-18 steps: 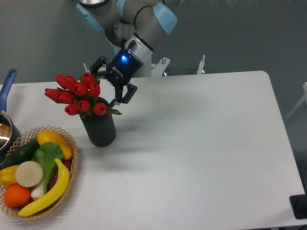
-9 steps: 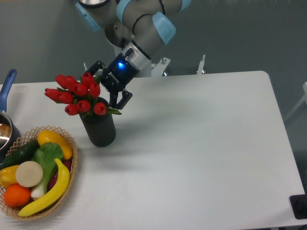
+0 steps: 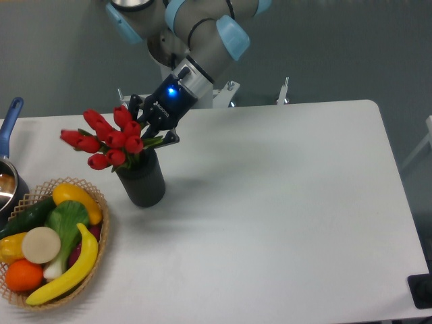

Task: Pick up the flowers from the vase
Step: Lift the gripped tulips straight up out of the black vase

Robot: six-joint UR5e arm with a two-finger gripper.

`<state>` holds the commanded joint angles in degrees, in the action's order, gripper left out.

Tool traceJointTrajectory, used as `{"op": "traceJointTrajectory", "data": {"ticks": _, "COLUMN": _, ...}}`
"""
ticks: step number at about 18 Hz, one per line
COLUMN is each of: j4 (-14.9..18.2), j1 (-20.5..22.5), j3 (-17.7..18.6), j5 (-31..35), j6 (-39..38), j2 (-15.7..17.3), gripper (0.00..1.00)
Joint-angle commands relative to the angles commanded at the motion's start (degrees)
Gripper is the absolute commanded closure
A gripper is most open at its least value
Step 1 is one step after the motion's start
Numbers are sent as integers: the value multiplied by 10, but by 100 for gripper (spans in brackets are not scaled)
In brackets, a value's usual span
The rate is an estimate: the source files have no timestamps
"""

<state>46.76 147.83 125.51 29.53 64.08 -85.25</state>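
The table [image 3: 283,202] is a wide white slab, and at its left end sits a wicker basket [image 3: 101,236] of fruit and vegetables, with a pot [image 3: 8,182] half out of view beyond it. The arm [image 3: 202,34] reaches down from the top of the picture toward the vase [image 3: 142,182], a dark ribbed cylinder standing upright just right of the basket. The flowers [image 3: 108,138] sit in its mouth, the red buds leaning up and to the left, green leaves showing at the rim. The gripper [image 3: 154,130] is down among the leaves on the right side of the bunch, right above the vase mouth; its fingers look drawn in around the stems there, though the leaves hide the contact, so whether they truly clamp the stems cannot be told

By my judgement the bunch is light and springy: thin stems that bend, buds that would crush or snap off under a squeeze. The place to take hold is the gathered stems just above the rim, below the heads, where the bunch is narrowest and all the stems can be caught at once. The vase looks light enough to tip or ride up with the stems if they bind, so a straight lift along its axis seems called for
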Motion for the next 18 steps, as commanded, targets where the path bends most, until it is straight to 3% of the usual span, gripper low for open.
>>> {"op": "traceJointTrajectory", "data": {"ticks": 12, "j4": 0, "j1": 7, "j3": -11, "j5": -23, "j6": -38, "j2": 15, "gripper": 100}}
{"op": "traceJointTrajectory", "data": {"ticks": 18, "j4": 4, "j1": 18, "j3": -8, "j5": -30, "j6": -55, "j2": 46, "gripper": 100}}
